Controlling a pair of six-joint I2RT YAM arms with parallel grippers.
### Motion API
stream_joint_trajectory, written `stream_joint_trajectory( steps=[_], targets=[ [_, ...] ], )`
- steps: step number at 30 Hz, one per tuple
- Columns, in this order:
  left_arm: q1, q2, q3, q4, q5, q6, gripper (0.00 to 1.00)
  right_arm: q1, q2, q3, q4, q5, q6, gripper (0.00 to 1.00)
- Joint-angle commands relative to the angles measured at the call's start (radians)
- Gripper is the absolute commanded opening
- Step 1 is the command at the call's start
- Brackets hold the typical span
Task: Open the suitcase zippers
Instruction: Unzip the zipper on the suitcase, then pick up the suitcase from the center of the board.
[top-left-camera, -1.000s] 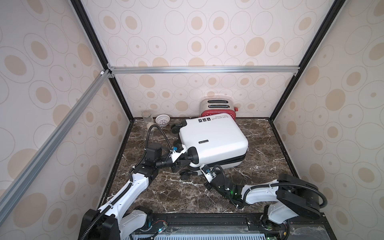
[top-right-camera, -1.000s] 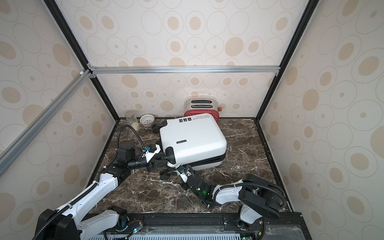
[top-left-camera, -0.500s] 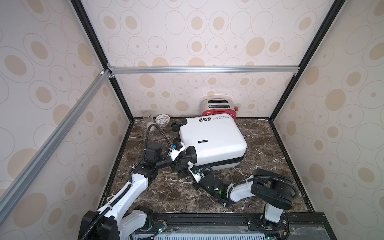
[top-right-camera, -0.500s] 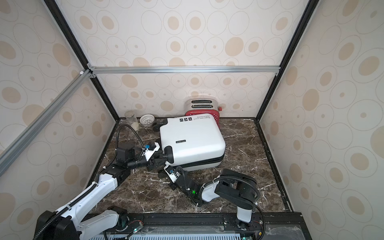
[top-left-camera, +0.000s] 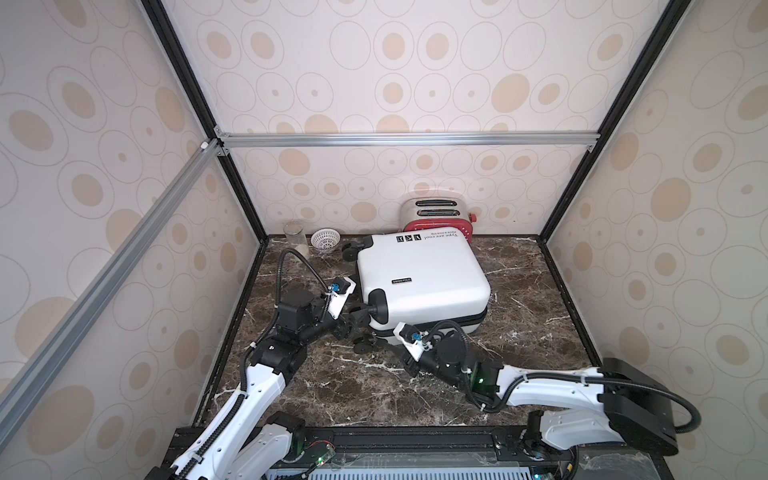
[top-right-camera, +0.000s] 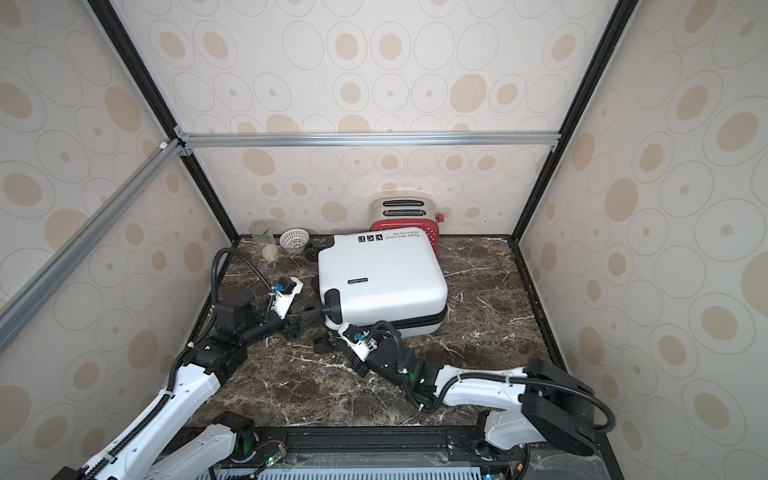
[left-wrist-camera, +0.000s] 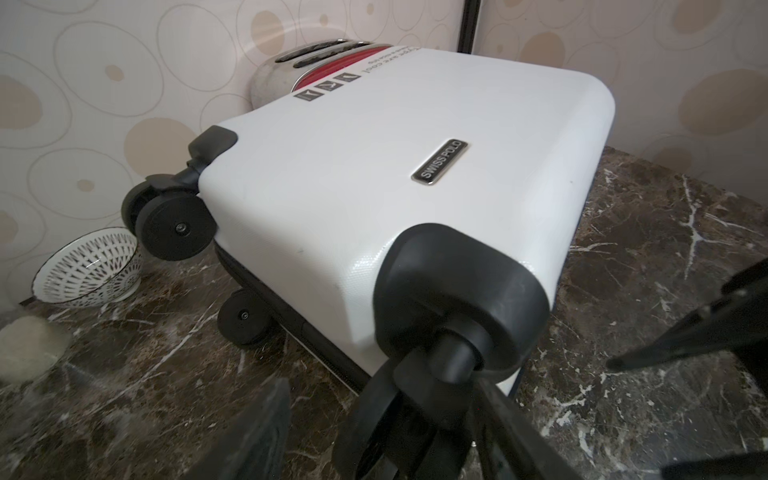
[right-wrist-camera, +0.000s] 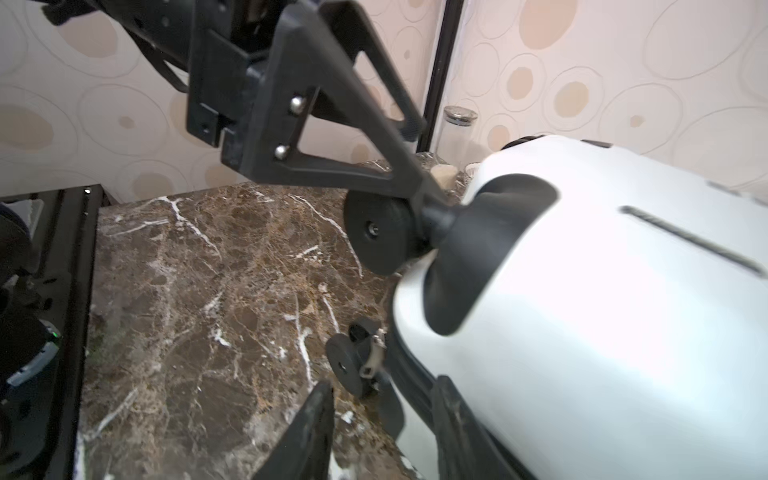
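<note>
The white suitcase (top-left-camera: 419, 274) (top-right-camera: 382, 274) lies flat on the marble table, its black wheels toward the left. My left gripper (top-left-camera: 353, 326) (left-wrist-camera: 382, 399) is open, its fingers on either side of the near upper wheel (left-wrist-camera: 415, 407); one finger touches the wheel's stem (right-wrist-camera: 432, 216). My right gripper (top-left-camera: 405, 359) (right-wrist-camera: 384, 386) is open at the case's near left corner, one finger against the black zippers track (right-wrist-camera: 411, 382) (top-left-camera: 457, 328). A silvery pull tab (right-wrist-camera: 372, 357) hangs just ahead of those fingers, beside a lower wheel (right-wrist-camera: 345, 365).
A red toaster (top-left-camera: 436, 212) stands right behind the suitcase at the back wall. A glass jar (top-left-camera: 295, 239) and a white slotted bowl (top-left-camera: 325, 240) sit in the back left corner. Patterned walls enclose the table on three sides.
Both grippers have opened: the left let go of the wheel it was clamped on, the right went from shut to open. The right arm's elbow swung left, then back right.
</note>
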Motion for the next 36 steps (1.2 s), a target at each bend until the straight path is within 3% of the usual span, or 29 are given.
stream_joint_trajectory(
  steps=[1, 4, 8, 14, 16, 20, 25, 29, 36],
  targets=[
    [-0.001, -0.030, 0.032, -0.113, -0.047, -0.044, 0.67, -0.104, -0.140, 0.015, -0.298, -0.087, -0.013, 0.46],
    [0.000, -0.086, -0.012, -0.101, -0.035, -0.108, 0.65, -0.177, -0.217, 0.038, -0.416, -0.151, -0.048, 0.51],
    [0.000, -0.127, -0.072, -0.056, -0.021, -0.208, 0.64, -0.187, -0.184, 0.165, -0.596, -0.161, -0.231, 0.54],
    [0.012, -0.109, -0.062, -0.129, -0.385, -0.488, 0.68, -0.187, 0.045, 0.512, -0.844, -0.279, -0.471, 0.67],
    [0.031, -0.106, -0.057, -0.146, -0.439, -0.563, 0.71, -0.186, 0.127, 0.626, -0.906, -0.341, -0.525, 0.71],
    [0.119, -0.140, -0.078, -0.144, -0.435, -0.647, 0.73, -0.172, 0.284, 0.839, -1.011, -0.404, -0.635, 0.72],
    [0.219, -0.256, -0.148, -0.079, -0.353, -0.700, 0.73, -0.127, 0.477, 1.105, -1.164, -0.355, -0.695, 0.72],
    [0.243, -0.265, -0.194, -0.051, -0.303, -0.737, 0.73, -0.086, 0.642, 1.327, -1.280, -0.286, -0.685, 0.71],
    [0.250, -0.199, -0.180, -0.049, -0.262, -0.693, 0.72, -0.069, 0.846, 1.618, -1.433, -0.306, -0.642, 0.71]
  ],
)
